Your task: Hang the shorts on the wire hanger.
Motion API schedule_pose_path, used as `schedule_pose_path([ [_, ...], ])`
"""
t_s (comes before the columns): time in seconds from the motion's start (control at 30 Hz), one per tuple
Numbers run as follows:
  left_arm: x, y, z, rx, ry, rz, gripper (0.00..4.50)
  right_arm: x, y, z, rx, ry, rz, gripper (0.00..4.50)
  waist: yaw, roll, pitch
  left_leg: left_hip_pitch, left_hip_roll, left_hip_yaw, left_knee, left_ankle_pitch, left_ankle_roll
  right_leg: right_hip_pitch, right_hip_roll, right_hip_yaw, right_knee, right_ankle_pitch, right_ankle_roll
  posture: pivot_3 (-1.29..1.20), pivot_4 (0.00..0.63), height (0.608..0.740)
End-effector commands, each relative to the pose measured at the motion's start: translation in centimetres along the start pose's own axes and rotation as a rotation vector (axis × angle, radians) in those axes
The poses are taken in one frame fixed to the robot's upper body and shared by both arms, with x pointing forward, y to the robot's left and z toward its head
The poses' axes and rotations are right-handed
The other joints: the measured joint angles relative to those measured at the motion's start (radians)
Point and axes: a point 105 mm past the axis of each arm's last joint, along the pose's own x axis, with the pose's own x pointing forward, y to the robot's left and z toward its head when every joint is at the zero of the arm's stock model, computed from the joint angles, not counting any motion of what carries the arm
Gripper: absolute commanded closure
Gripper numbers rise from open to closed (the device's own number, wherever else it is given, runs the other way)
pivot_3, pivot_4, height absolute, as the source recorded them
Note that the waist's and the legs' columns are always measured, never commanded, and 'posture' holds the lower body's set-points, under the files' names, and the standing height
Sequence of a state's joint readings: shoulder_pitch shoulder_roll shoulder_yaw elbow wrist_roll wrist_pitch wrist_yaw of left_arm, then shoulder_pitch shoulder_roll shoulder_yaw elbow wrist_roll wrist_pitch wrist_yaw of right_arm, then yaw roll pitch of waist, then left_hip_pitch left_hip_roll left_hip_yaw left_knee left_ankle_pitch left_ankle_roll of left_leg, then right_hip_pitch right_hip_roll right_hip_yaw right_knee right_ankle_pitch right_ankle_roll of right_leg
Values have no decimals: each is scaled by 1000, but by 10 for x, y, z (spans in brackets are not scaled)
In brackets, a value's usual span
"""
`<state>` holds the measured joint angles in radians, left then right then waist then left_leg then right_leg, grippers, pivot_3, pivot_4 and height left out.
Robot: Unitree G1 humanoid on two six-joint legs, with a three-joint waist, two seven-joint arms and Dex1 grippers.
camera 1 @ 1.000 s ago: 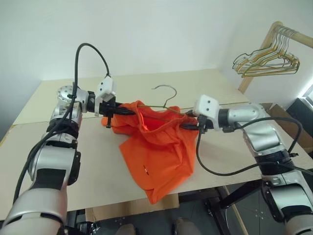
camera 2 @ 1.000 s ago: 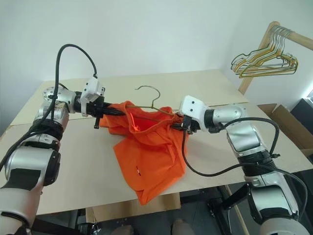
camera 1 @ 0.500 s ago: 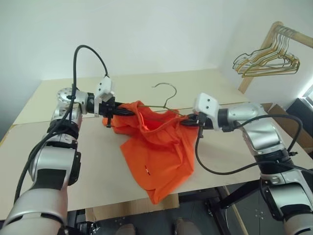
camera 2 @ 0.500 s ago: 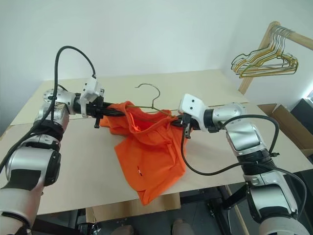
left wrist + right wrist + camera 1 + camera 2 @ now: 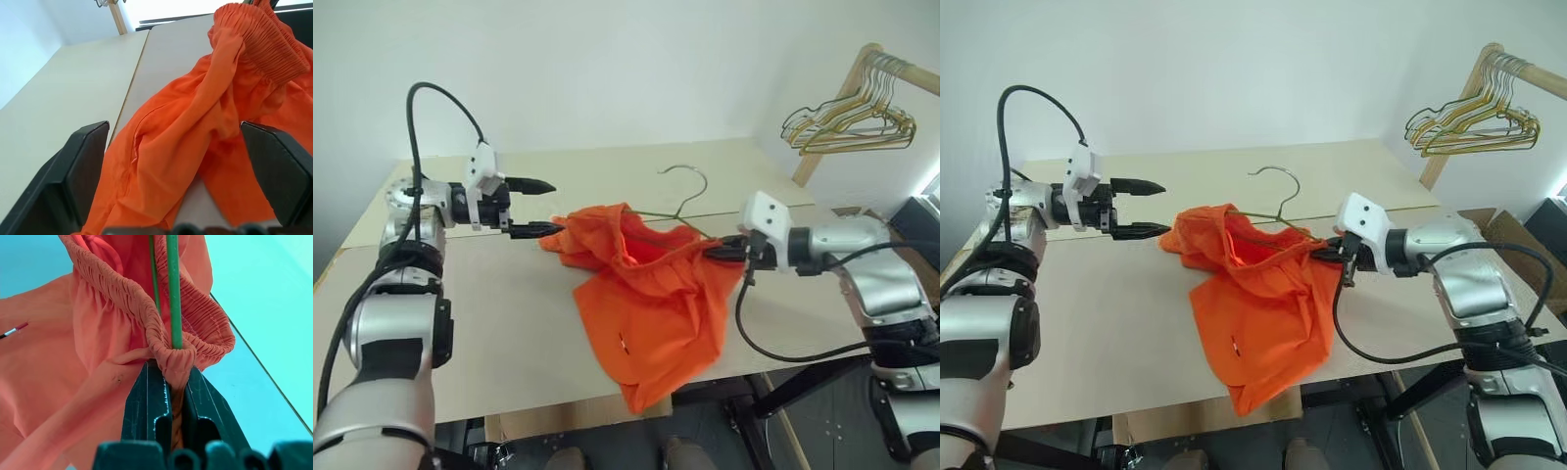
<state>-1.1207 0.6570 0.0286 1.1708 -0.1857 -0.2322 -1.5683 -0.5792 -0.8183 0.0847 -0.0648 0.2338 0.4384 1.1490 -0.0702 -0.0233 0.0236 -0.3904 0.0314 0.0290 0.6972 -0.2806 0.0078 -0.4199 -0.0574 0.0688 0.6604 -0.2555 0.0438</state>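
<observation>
Right gripper (image 5: 172, 382) pinches the shorts (image 5: 651, 284) at the waistband, with the wire hanger (image 5: 680, 201) running between its fingers.
Left gripper (image 5: 536, 208) hangs wide open just beside the shorts' other end, holding nothing. Shorts hang bunched over the table (image 5: 607, 166), one leg draping over its near edge; the hanger's hook rises behind them.

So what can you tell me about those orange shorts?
The shorts are bright orange, thin-looking fabric with a gathered elastic waistband. They hang crumpled over the table, one leg hanging over its front edge. The wire hanger runs into the waistband, which the right gripper pinches. The open left gripper is just clear of them.
</observation>
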Motion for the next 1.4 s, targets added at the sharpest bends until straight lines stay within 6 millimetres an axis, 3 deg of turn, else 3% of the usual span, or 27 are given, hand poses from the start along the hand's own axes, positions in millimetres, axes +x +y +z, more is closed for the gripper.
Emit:
schedule_pose_path([
  [0.03, 1, 4, 11, 4, -69, 31, 0, -23, -8, 18, -62, -44, -37, 4481, 0, 0, 0, 0, 0, 0, 0, 0, 0, 0, 0, 0, -1, 0, 0, -79, 0, 740],
  [0.27, 9, -4, 13, -12, -63, -60, 0, -33, -9, 17, -20, -40, -31, 4481, -7, 0, 0, 1, 0, 0, 0, 0, 0, 0, 0, 0, -3, 0, 0, -89, 0, 740],
  [0.43, 7, 2, 22, -12, -135, -6, 0, -62, -41, 14, 191, -24, -217, 4482, -20, 0, 0, 1, 0, 0, 0, 0, 0, 0, 0, 0, -3, 0, 0, -110, 0, 740],
  [0.6, 8, -4, 28, 1, -191, -31, 0, -89, -43, -3, 359, 71, -347, 4482, -23, 0, 0, -1, 0, 0, 0, 0, 0, 0, -1, 0, -3, 0, 0, -117, 0, 740],
  [0.77, 11, -13, 39, -2, -271, -38, 0, -118, -47, -20, 612, 106, -579, 4482, -32, 1, -1, 1, 0, 0, 0, 0, 0, 0, -1, 1, -2, 0, 0, -154, 0, 740],
  [1.0, 22, -25, 51, -30, -370, -27, 0, -152, -58, -47, 754, 258, -878, 4482, -57, 5, -3, 1, 0, 0, 0, 0, 0, 1, -2, 1, -3, 0, 0, -195, 0, 740],
  [1.1, 27, -29, 51, -44, -398, 5, 0, -165, -62, -62, 760, 414, -1045, 4482, -66, 7, -4, 1, 0, -2, -1, 0, 0, 0, -2, 2, -3, 0, 0, -211, 0, 740],
  [1.3, 32, -35, 54, -89, -466, 32, 0, -190, -77, -66, 941, 356, -1355, 4482, -104, 8, -5, 3, 0, -5, -1, 0, 0, 2, -2, 4, -3, 0, 0, -216, 0, 740],
  [1.4, 31, -41, 58, -95, -503, 16, 0, -192, -83, -68, 979, 339, -1481, 4482, -117, 8, -5, 3, 0, -6, -2, 0, 0, 1, -2, 4, -2, 0, 0, -213, 0, 740],
])
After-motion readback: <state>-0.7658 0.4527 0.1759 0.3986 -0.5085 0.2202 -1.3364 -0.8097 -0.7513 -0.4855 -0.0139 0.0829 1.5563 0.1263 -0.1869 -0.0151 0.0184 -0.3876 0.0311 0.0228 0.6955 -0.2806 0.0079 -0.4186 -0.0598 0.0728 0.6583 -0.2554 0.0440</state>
